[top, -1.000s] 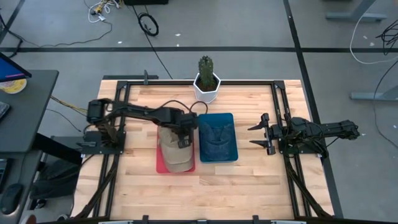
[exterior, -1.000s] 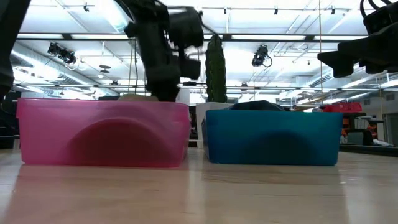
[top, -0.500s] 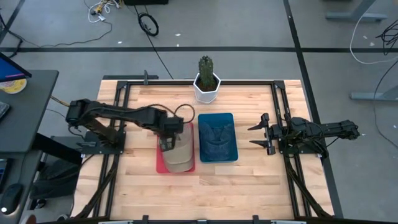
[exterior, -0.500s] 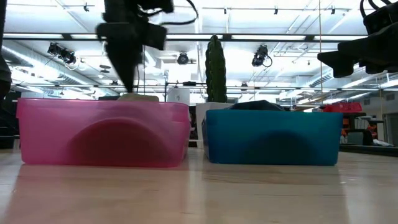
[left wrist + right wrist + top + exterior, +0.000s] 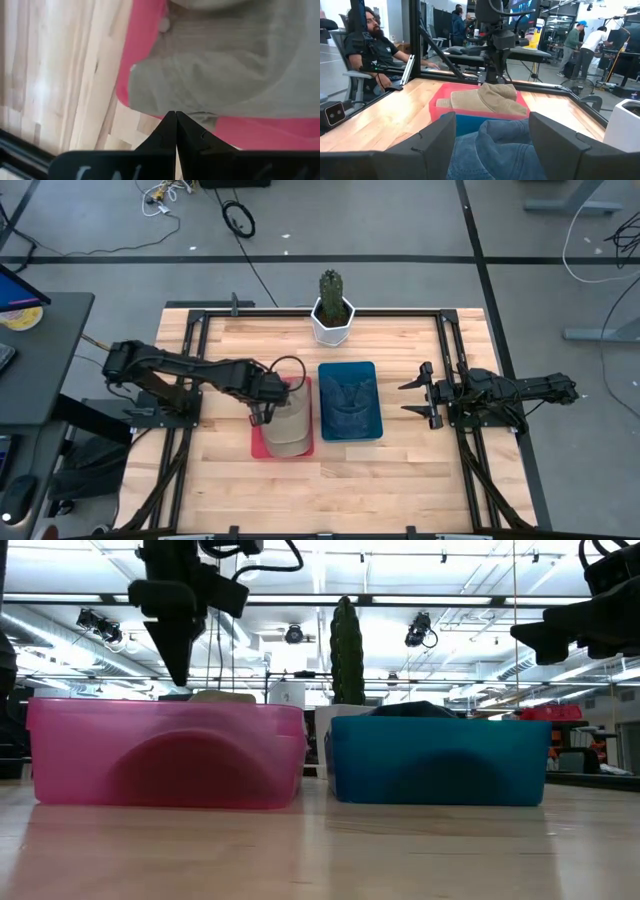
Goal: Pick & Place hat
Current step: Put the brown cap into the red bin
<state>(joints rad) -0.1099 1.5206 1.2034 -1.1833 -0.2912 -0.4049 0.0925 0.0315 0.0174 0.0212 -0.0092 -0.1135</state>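
A tan hat (image 5: pixel 288 420) lies in the pink bin (image 5: pixel 258 442) at the table's middle, its crown showing above the rim (image 5: pixel 222 696). A denim hat (image 5: pixel 349 395) lies in the blue bin (image 5: pixel 350 430) beside it. My left gripper (image 5: pixel 262 416) hangs shut, pointing down, above the pink bin's left side (image 5: pixel 180 678) and clear of the tan hat (image 5: pixel 225 75). My right gripper (image 5: pixel 408 398) waits open and level at the table's right, facing the denim hat (image 5: pixel 490 150).
A cactus in a white pot (image 5: pixel 332 315) stands at the far edge behind the bins. Black frame rails (image 5: pixel 450 350) run along the table's sides. Bare wood (image 5: pixel 350 490) lies near the front. People (image 5: pixel 370 45) sit and stand beyond the table.
My left gripper, shut throughout, has risen from above the tan hat's crown and gone toward the table's left edge, tipping more steeply downward. The tan hat stays in the pink bin.
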